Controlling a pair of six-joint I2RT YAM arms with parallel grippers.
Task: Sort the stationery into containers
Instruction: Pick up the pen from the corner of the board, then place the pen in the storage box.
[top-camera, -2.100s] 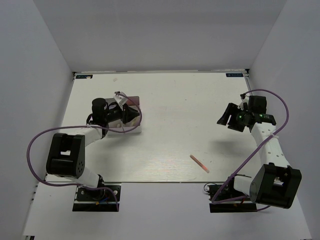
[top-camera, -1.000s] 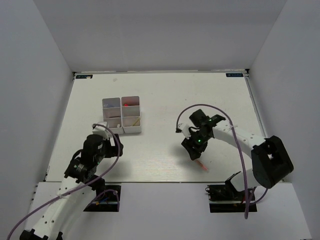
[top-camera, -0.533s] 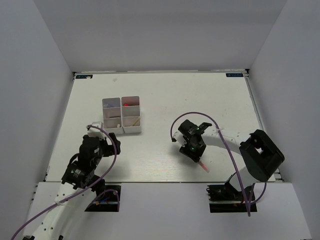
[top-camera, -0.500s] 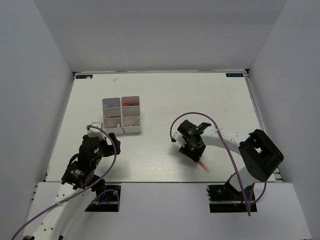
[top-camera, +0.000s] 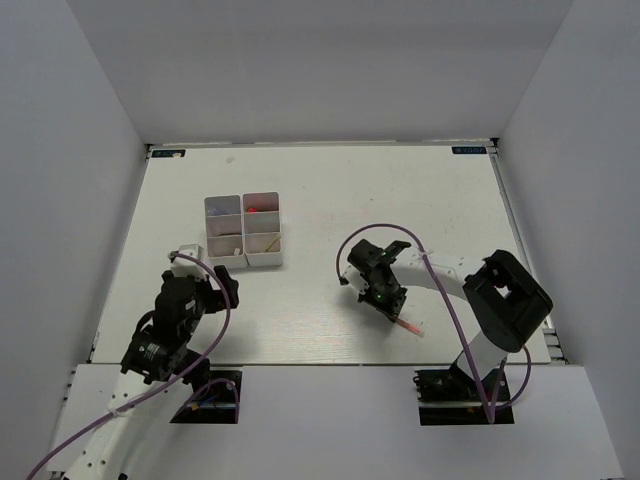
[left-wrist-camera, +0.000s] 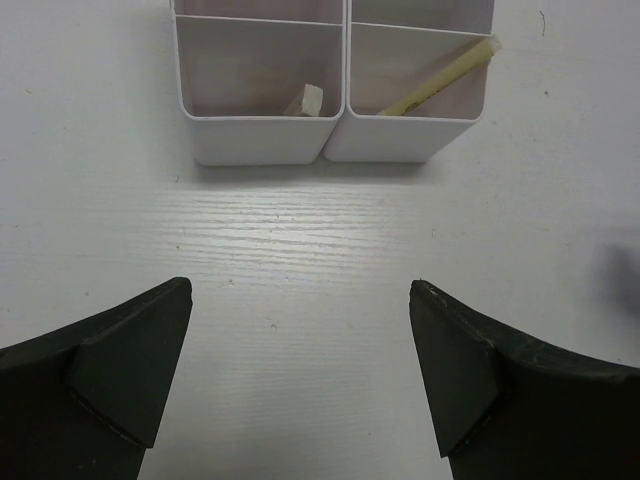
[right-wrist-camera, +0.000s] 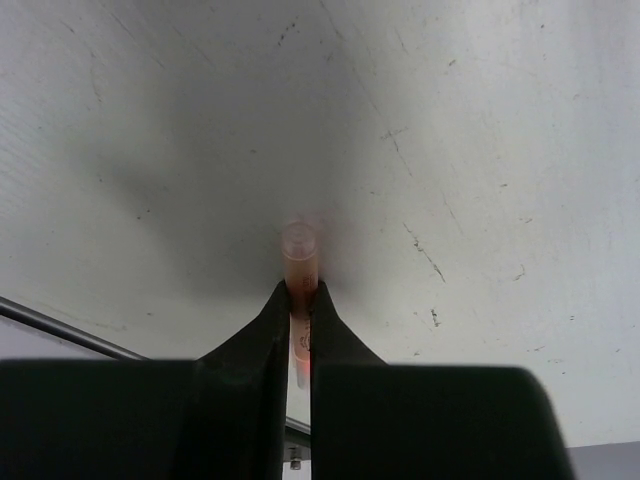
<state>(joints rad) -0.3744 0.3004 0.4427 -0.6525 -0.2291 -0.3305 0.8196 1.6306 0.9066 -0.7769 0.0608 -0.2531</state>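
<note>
- With the pink pencil (right-wrist-camera: 300, 245) low down at the desk (top-camera: 330, 200), whether or not touching it, the right pincer (right-wrist-camera: 299, 292) takes it from above, jaws pinching the shaft near one end.
- The compartment tray (left-wrist-camera: 260, 150) sits well apart to the left, so a carry likely comes next.
- The left pincer (left-wrist-camera: 300, 290) hovers spread before the tray, holding nothing.
- A yellowish pencil (left-wrist-camera: 440, 78) leans in the tray's near right compartment.

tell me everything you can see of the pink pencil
The pencil is a thin, straight pinkish-orange stick with a round, flat end. The right gripper is shut on it, one finger on each side, and its end juts out beyond the fingertips. In the top view it sits near the table's front edge, right of centre, slanting toward the near right. Whether it touches the table cannot be told.
</note>
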